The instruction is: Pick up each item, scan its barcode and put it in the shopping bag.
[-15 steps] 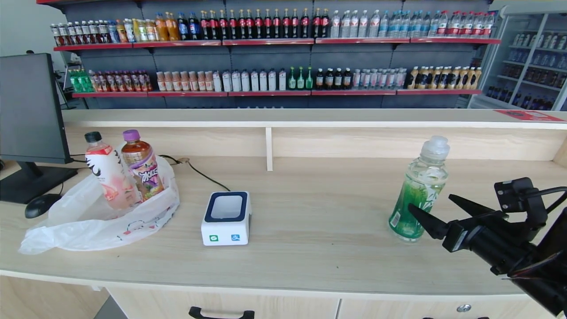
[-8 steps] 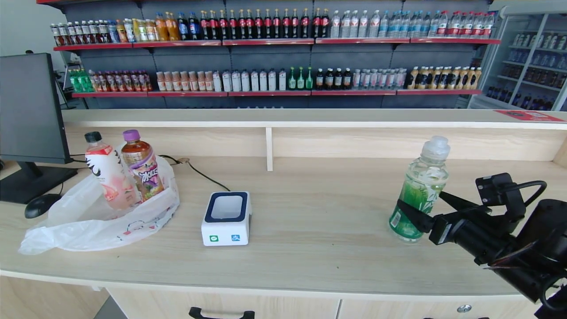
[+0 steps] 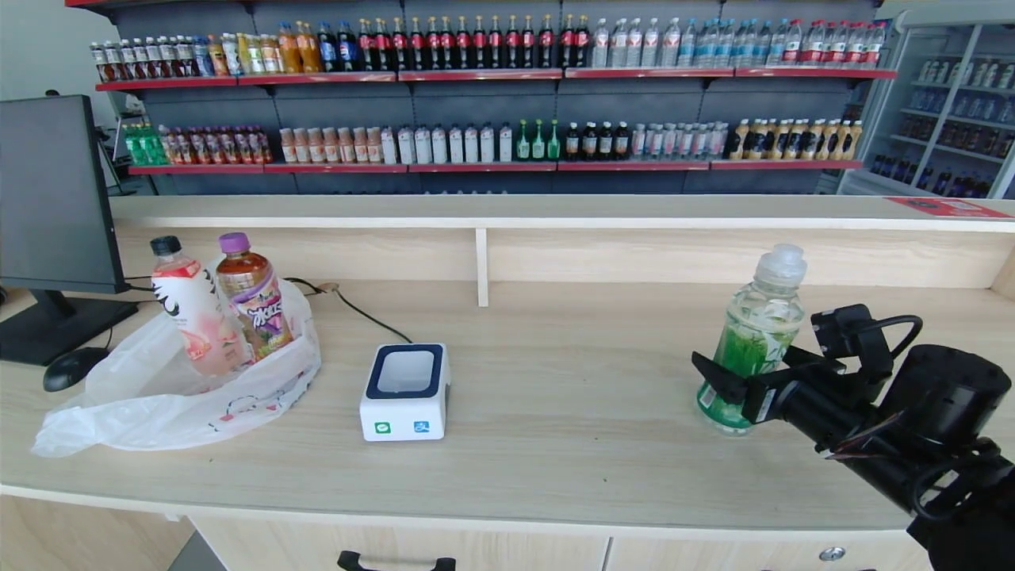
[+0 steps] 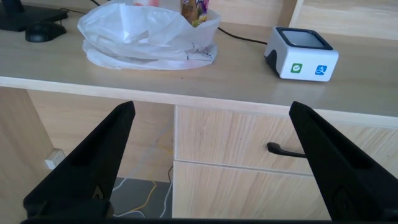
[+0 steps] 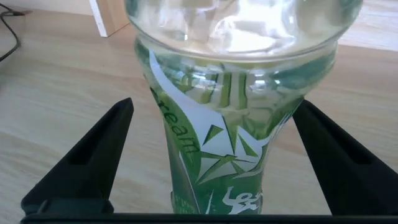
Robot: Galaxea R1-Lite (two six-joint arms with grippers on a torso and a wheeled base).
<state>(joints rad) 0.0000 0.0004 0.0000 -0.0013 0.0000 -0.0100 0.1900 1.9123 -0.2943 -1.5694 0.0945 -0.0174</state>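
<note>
A clear bottle with a green label [image 3: 753, 341] [image 5: 230, 124] stands upright on the right of the wooden counter [image 3: 571, 396]. My right gripper [image 3: 749, 369] [image 5: 211, 162] is open around its lower body, one finger on each side. A white barcode scanner [image 3: 406, 390] [image 4: 301, 53] sits mid-counter. At the left lies a white shopping bag [image 3: 174, 388] [image 4: 146, 34] holding a pink-labelled bottle [image 3: 194, 305] and a purple-capped tea bottle [image 3: 254, 293]. My left gripper [image 4: 211, 155] is open, held low in front of the counter's drawers.
A monitor [image 3: 51, 198] and a black mouse [image 3: 67, 369] stand at the far left behind the bag. A cable [image 3: 349, 305] runs from the scanner toward the back ledge. Drinks shelves line the wall behind.
My right gripper has moved left and forward until its open fingers straddle the green-label bottle. The bottle, bag and scanner have stayed put.
</note>
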